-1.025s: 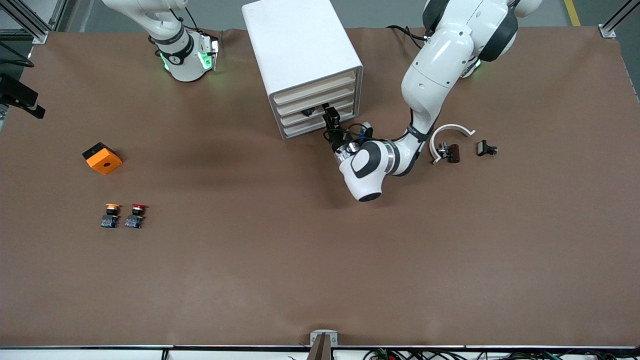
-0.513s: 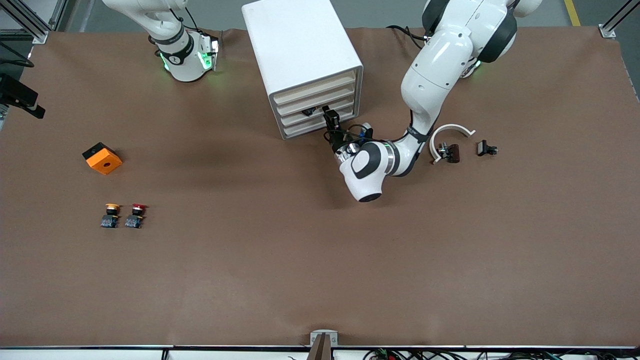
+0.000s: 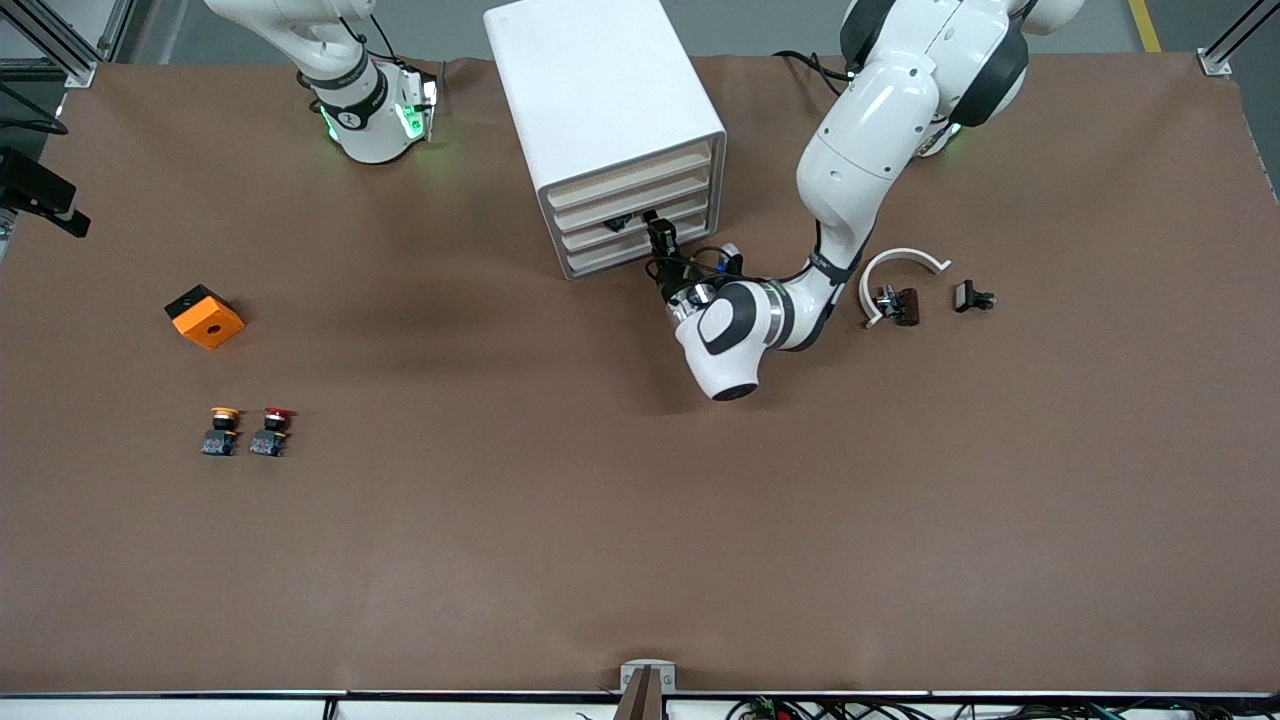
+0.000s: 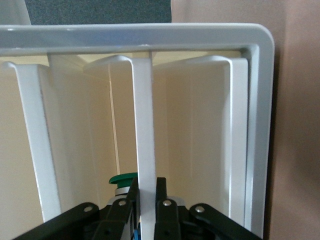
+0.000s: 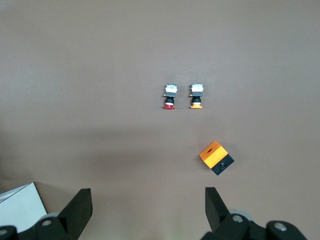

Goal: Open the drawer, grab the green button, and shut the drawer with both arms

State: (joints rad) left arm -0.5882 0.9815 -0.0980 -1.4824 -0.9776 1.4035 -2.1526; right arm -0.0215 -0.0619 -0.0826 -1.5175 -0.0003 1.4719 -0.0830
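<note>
While the left gripper [image 4: 147,192] pinches the front lip of the drawer [image 4: 145,145], third down in the white cabinet [image 3: 600,110] at the front view's top centre, the button [image 4: 122,179] sits just inside, its green cap beside the fingers. A second ago those fingers stood apart. The drawer's lip runs level across the cabinet face. The right gripper [image 5: 147,207] waits, spread wide, upper left.

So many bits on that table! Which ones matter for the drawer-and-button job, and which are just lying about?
In use:
- white cabinet's cream-fronted drawer
- green-capped push button inside it
- left gripper, shut on the drawer's front
- right gripper, open, waiting

Lying about:
- orange block
- red-capped button
- yellow-capped button
- white curved piece
</note>
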